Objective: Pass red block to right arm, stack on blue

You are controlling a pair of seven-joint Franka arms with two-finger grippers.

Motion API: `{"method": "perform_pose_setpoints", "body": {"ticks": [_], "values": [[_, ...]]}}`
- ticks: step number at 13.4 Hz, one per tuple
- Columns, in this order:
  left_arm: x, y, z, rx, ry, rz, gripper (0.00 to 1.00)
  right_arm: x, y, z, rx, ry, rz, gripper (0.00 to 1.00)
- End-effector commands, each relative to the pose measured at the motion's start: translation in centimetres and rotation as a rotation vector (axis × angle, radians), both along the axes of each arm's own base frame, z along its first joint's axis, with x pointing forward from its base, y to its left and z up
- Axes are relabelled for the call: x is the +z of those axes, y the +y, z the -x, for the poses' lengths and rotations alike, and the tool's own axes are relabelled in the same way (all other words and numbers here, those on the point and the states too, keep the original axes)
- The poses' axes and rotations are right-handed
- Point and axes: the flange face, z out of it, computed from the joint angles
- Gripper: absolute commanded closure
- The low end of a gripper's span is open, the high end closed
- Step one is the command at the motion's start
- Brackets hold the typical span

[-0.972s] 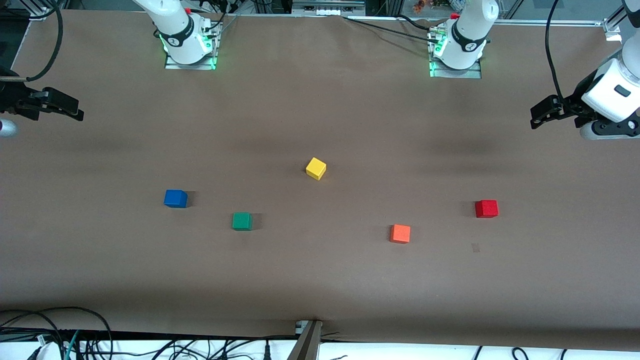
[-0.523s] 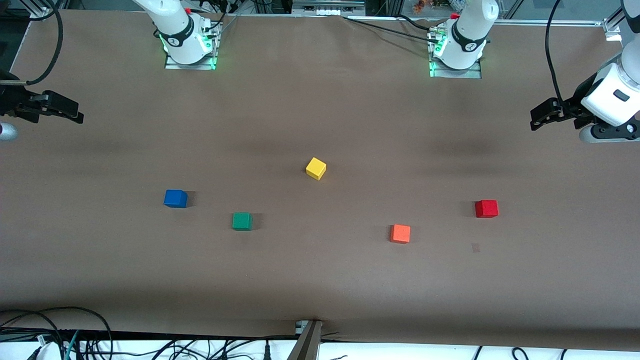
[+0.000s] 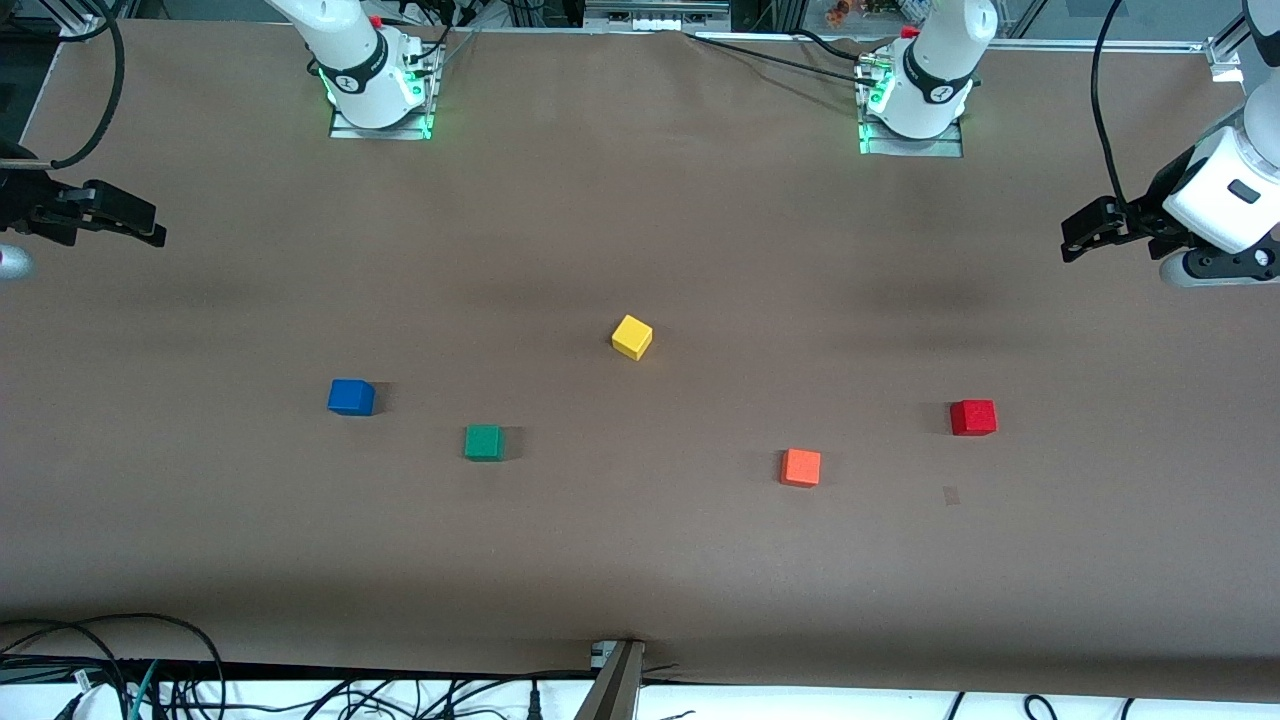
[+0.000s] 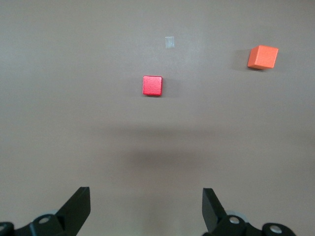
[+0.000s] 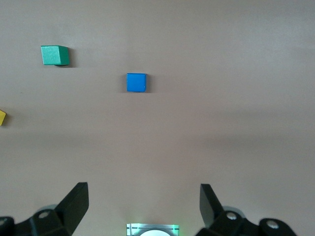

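1. Front view: left gripper (image 3: 1075, 232) hasn't moved vs a sec ago, right gripper (image 3: 140, 222) barely shifted; both empty, high at the table's ends. Blocks unmoved, so no pickup begun. Arms partly cut off by frame edges.
2. Left wrist view: fingers (image 4: 78, 209) spread wide, holding nothing; red block (image 4: 152, 85) ahead of the tips, well apart, orange block (image 4: 262, 57) off to one side.
3. Right wrist view: fingers (image 5: 76, 204) wide, empty; blue block (image 5: 136, 82) ahead of them, green block (image 5: 54, 54) nearby. Yellow block (image 5: 2, 117) cut off.
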Motion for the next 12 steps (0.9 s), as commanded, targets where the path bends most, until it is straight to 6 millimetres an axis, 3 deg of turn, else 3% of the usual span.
{"method": "perform_pose_setpoints", "body": {"ticks": [1,12], "values": [[0.7,0.03,-0.59,-0.016,-0.011,-0.004,0.0,0.52,0.05,-0.27,0.011,-0.011,-0.005,0.0],[0.99,-0.78,-0.74,-0.034,-0.021,0.002,0.0,0.43,-0.05,-0.38,0.009,-0.011,-0.003,0.0]]}}
